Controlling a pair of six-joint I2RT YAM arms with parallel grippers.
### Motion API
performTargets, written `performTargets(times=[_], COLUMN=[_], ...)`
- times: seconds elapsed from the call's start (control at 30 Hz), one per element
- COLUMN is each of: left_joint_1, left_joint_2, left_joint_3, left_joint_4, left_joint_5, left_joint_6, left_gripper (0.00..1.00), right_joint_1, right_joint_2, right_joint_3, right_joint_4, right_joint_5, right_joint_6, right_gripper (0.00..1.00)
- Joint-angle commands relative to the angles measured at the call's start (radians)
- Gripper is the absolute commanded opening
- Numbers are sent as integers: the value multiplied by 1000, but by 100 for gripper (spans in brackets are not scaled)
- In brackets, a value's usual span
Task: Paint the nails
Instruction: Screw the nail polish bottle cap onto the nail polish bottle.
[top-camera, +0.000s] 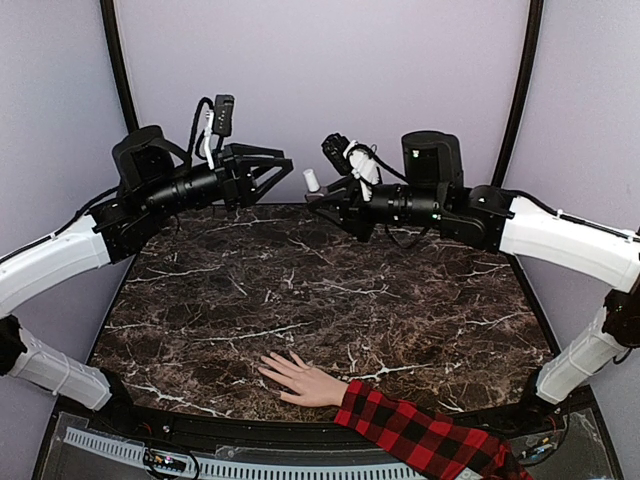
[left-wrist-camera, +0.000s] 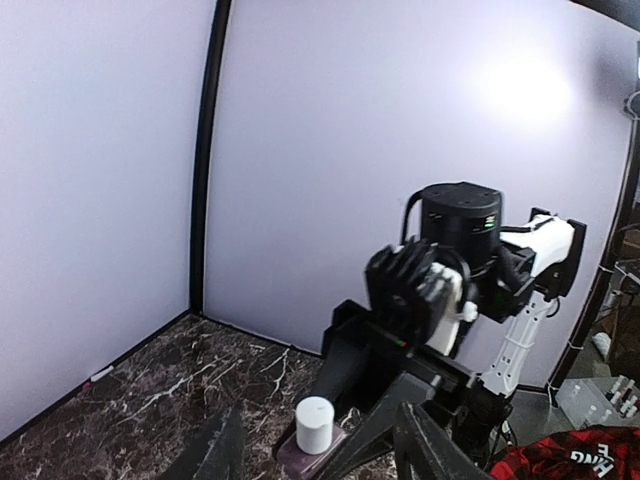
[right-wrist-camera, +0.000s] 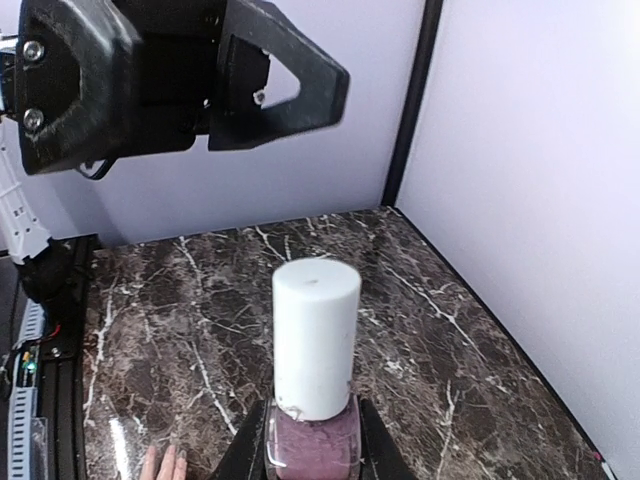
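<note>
A pale hand (top-camera: 300, 380) with spread fingers and a red-and-black plaid sleeve (top-camera: 420, 435) lies flat at the table's near edge. Its nails are too small to make out; the fingertips (right-wrist-camera: 163, 466) show in the right wrist view. My right gripper (top-camera: 318, 198) is raised at the back and shut on a mauve polish bottle (right-wrist-camera: 312, 445) with a white cap (top-camera: 311, 180), held upright. My left gripper (top-camera: 283, 172) is open and empty, just left of the cap. In the left wrist view the bottle (left-wrist-camera: 314, 427) stands between its fingers (left-wrist-camera: 226, 450).
The dark marble table (top-camera: 320, 290) is walled by pale lilac panels (top-camera: 320, 70) at the back and sides. Both arms reach in from the sides and meet high at the back centre. Black corner posts (top-camera: 118, 60) stand at the back.
</note>
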Motion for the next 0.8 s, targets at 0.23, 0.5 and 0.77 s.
performTargets(times=[0.23,0.5,0.77], left_joint_1=[-29,-34,-33], left_joint_2=[93,137,160], left_joint_3=[27,44,47], left_joint_4=[13,12,25], left_joint_5=[-155,-201,-196], left_joint_6=[-81,-108,-125], left_gripper=[50,46,29], right_joint_1=[99,134,140], right_joint_2=[73,104,108], right_joint_3=[60,75,81], right_joint_4=[55,68,68], right_joint_5=[459,568,584], right_joint_6=[-13,-37,-47], right_gripper=[0,0,0])
